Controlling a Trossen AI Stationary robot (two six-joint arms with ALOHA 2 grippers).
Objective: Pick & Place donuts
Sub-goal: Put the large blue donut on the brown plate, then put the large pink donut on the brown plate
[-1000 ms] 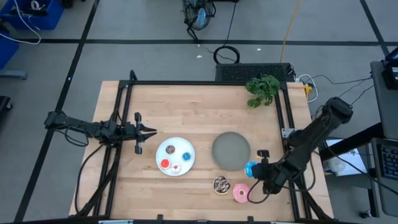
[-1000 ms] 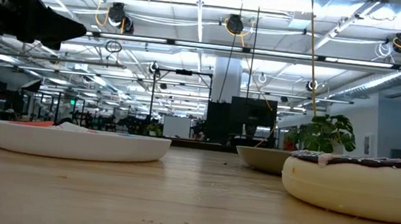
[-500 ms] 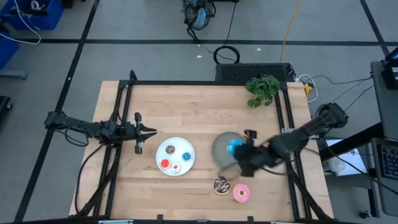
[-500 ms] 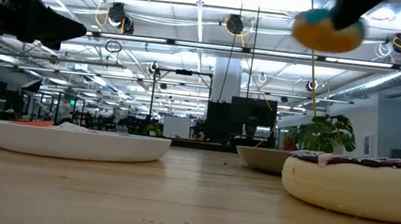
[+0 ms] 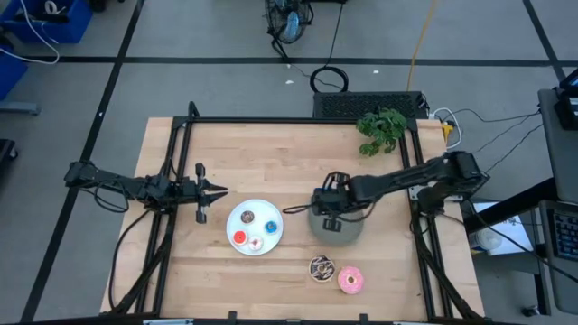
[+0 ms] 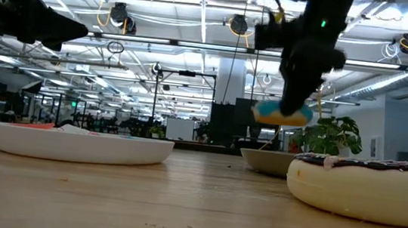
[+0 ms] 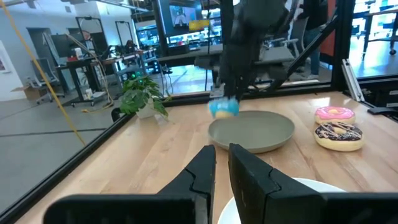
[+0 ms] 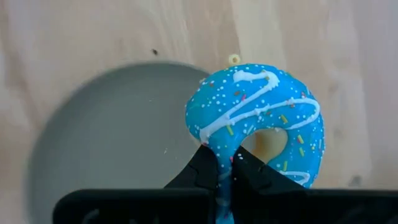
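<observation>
Wooden tabletop (image 5: 271, 153): right pincer (image 5: 327, 206), clamped on blue donut (image 8: 258, 121), has swung over grey plate (image 5: 348, 233); release looks next.

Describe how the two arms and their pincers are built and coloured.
Both arms are dark, slim and jointed, with black cables looping alongside. The left pincer ends in two thin dark fingers with a short crossbar behind. The right pincer has flat black fingers; a small green light glows on its wrist.
</observation>
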